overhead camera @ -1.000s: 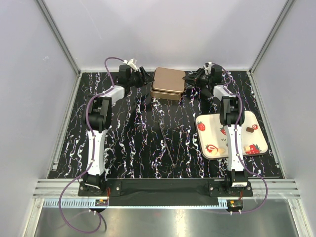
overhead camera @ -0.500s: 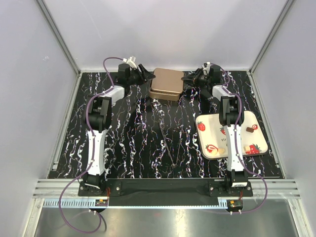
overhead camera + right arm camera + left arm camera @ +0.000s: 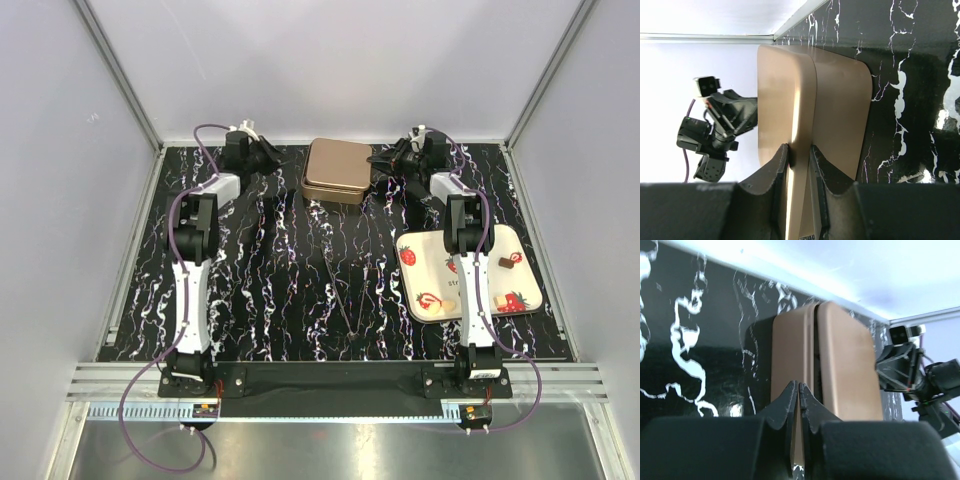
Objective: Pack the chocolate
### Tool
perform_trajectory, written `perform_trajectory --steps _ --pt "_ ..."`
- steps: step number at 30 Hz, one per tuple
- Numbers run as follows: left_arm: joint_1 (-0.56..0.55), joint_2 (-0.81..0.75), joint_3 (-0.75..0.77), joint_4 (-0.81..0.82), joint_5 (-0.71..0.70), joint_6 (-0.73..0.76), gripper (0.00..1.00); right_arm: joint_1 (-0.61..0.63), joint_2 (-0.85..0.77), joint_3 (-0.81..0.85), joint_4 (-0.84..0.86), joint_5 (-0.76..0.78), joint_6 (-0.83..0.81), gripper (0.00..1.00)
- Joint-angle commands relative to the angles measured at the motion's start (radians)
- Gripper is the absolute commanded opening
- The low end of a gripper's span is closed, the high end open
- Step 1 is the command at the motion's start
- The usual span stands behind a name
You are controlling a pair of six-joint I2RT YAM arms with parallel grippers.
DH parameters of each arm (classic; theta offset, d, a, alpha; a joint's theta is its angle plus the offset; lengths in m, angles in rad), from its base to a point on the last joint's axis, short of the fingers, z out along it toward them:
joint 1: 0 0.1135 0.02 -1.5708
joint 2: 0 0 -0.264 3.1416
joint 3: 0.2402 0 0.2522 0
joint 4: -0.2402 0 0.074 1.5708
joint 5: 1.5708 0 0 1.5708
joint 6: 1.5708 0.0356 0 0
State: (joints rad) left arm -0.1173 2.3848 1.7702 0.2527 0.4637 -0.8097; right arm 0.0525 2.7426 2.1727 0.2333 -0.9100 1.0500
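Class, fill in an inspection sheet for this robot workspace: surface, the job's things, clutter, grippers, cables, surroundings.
Surface: black marbled table, glossy.
Job's things: chocolate, a few small pieces on the white strawberry-print tray at the right; gold tin at the far edge, its lid askew.
Clutter: thin V-shaped item mid-table, perhaps tongs.
Grippers: left gripper, jaws shut and empty, short of the tin; right gripper, jaws clamped on the tin's edge.
Cables: purple cables loop along each arm, the right one passing over the tray.
Surroundings: pale walls; metal rail along the near edge.
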Motion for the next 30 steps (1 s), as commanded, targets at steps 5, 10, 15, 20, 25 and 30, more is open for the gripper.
perform_trajectory --steps 5,10,15,20,25,30 --pt "-0.034 0.062 0.080 -0.090 -0.028 0.017 0.07 0.035 -0.049 0.055 -0.042 -0.021 -0.042 0.15" --pt "-0.047 0.082 0.101 -0.086 0.001 0.011 0.07 0.044 -0.049 0.052 -0.042 -0.010 -0.038 0.15" --pt "-0.048 0.083 0.095 -0.067 0.021 -0.002 0.06 0.050 -0.041 0.074 -0.046 -0.012 -0.031 0.15" --pt "-0.054 0.080 0.094 -0.059 0.032 0.004 0.06 0.061 -0.038 0.105 -0.098 -0.004 -0.064 0.15" --pt "-0.055 0.071 0.087 -0.061 0.030 0.007 0.06 0.066 -0.057 0.084 -0.097 0.011 -0.068 0.15" --pt "-0.062 0.068 0.081 -0.055 0.030 0.006 0.05 0.083 -0.028 0.116 -0.127 0.014 -0.062 0.15"
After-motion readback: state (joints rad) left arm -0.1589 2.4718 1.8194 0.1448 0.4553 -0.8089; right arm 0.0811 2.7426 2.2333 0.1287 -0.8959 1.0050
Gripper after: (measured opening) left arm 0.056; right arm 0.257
